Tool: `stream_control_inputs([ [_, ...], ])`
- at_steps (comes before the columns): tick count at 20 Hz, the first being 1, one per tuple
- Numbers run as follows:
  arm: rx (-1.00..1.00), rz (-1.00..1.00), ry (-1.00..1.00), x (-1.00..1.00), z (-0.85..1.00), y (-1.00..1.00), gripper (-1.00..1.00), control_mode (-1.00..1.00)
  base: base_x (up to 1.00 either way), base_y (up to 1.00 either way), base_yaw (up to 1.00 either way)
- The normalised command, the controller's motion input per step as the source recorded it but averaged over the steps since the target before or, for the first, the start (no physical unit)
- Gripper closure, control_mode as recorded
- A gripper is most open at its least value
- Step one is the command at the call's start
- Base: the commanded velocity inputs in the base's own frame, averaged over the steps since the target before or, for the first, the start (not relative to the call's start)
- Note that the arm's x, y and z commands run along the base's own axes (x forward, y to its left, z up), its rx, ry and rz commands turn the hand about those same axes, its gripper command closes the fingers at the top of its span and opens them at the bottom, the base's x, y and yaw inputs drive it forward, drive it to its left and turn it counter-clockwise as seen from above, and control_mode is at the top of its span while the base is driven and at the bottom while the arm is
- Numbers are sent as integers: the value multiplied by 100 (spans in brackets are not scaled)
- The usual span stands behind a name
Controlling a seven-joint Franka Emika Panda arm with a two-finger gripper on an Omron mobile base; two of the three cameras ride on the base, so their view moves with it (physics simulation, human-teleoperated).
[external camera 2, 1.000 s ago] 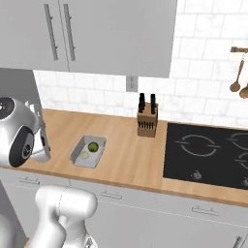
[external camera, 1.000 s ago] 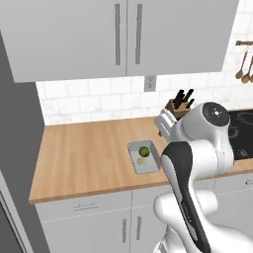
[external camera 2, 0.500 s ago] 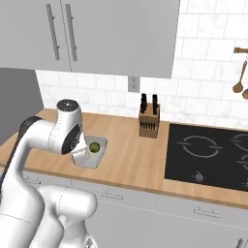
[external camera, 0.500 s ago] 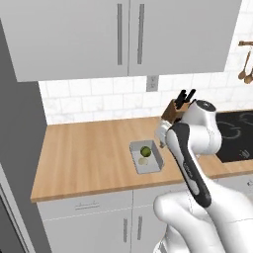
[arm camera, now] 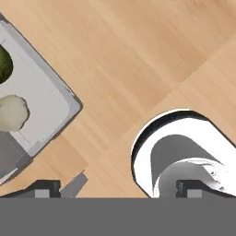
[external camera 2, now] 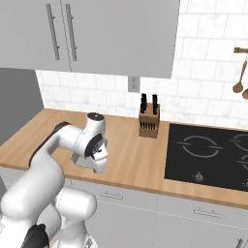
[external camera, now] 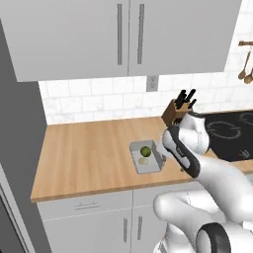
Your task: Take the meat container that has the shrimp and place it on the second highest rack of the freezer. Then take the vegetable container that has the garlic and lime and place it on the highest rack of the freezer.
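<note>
The vegetable container is a rectangular grey tray on the wooden counter, holding the dark green lime and the pale garlic. My gripper hangs low just off the tray's right edge, open and holding nothing. In the hand view the container lies at the left with the lime and garlic inside, and both fingertips stand wide apart, the left one over bare wood, the right one in front of a white robot part. The freezer's grey side rises at the counter's left end, its racks out of view. The meat container and shrimp are out of view.
A knife block stands at the back of the counter, close behind my hand. The black cooktop lies to the right. Wall cabinets hang overhead. Wooden utensils hang on the tiled wall.
The arm has swung from high and near the cameras down to the counter, and the hand now sits low beside the tray's right edge. The jaws stayed open.
</note>
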Motion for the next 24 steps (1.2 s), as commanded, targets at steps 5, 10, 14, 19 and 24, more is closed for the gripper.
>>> stream_control_inputs([
  [5, 6, -2, -1, 75, -39, -5, -100, -100, 0, 0, 0],
  [10, 2, -1, 0, 59, -34, 0, -100, -100, 0, 0, 0],
  [14, 0, 0, 0, 54, -45, 1, -100, -100, 0, 0, 0],
  [19, 0, 0, 0, 30, -47, 0, -100, -100, 0, 0, 0],
  [24, 0, 0, 0, 9, -33, 15, -100, -100, 0, 0, 0],
])
